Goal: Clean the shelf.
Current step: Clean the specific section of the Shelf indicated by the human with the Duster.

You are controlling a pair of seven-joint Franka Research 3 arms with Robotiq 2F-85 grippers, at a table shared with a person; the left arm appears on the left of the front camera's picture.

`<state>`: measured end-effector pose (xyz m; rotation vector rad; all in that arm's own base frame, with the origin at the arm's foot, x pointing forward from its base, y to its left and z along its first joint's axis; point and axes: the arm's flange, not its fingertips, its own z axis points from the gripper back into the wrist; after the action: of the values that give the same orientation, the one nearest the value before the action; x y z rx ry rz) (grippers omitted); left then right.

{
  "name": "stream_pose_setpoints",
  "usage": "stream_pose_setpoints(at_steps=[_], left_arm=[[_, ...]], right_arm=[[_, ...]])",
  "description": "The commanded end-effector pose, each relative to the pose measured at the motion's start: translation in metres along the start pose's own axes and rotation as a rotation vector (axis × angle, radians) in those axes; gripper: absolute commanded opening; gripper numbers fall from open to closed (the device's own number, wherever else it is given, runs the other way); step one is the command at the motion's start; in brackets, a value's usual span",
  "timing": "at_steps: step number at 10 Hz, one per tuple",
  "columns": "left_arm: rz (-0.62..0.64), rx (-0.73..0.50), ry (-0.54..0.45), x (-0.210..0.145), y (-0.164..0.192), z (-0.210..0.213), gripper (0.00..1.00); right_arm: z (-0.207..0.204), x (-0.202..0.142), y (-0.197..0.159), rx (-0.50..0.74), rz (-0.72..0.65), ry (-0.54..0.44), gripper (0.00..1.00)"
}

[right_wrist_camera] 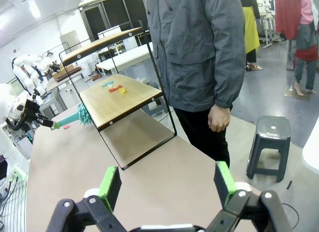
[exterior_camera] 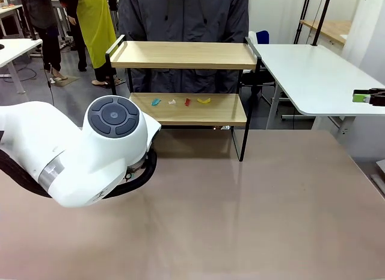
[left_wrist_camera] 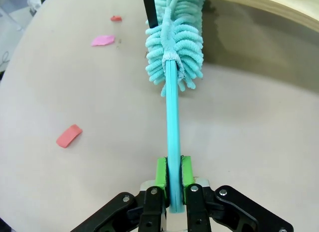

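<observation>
Gripping with the left hand [left_wrist_camera: 173,173], green pads pinched narrow on the slim turquoise handle [left_wrist_camera: 172,117] of a chenille duster. Pointing its fluffy head [left_wrist_camera: 175,37] straight away from the hand, close against the shelf's black front post [left_wrist_camera: 148,6] and just under the edge of the lower board [left_wrist_camera: 269,5]. Holding the right hand [right_wrist_camera: 167,184] spread wide and empty, well off to the right of the shelf. Standing at the far edge of the desk [exterior_camera: 252,208], directly in front of a person [right_wrist_camera: 194,57]: the shelf [exterior_camera: 180,55] itself, two wooden boards in a thin black frame. Lying in a row on the lower board: a teal scrap [exterior_camera: 156,102], a white scrap [exterior_camera: 172,102], a red scrap [exterior_camera: 187,102] and a yellow scrap [exterior_camera: 204,100]. Lying on the desk on the hand's side of the shelf's post: a pink bit [left_wrist_camera: 103,40] and two red bits [left_wrist_camera: 69,135]. Probably the approach to the sweeping step, with the duster at the shelf's left end and the row not yet touched. Next, by this reading: raise the head onto the lower board, slip it between the two boards clear of the post, then draw it along the row.
</observation>
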<state>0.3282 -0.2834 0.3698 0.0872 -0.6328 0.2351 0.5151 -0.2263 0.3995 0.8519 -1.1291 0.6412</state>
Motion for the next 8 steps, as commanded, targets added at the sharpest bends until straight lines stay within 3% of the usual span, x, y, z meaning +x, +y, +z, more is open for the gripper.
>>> stream_pose_setpoints(at_steps=[1, 3, 6, 8], left_arm=[[0.008, -0.002, -0.006, 0.001, 0.000, 0.002, 0.14], [0.074, -0.106, -0.043, 0.008, 0.019, 0.020, 0.14], [0.067, -0.362, -0.015, 0.017, 0.067, 0.036, 0.14], [0.022, -0.444, -0.004, 0.022, 0.091, 0.037, 0.14]], right_arm=[[-0.002, 0.002, 0.002, -0.004, 0.004, 0.001, 1.00], [-0.002, 0.002, 0.002, -0.004, 0.004, 0.001, 1.00], [-0.002, 0.002, 0.002, -0.004, 0.004, 0.001, 1.00], [-0.002, 0.002, 0.002, -0.004, 0.004, 0.001, 1.00]])
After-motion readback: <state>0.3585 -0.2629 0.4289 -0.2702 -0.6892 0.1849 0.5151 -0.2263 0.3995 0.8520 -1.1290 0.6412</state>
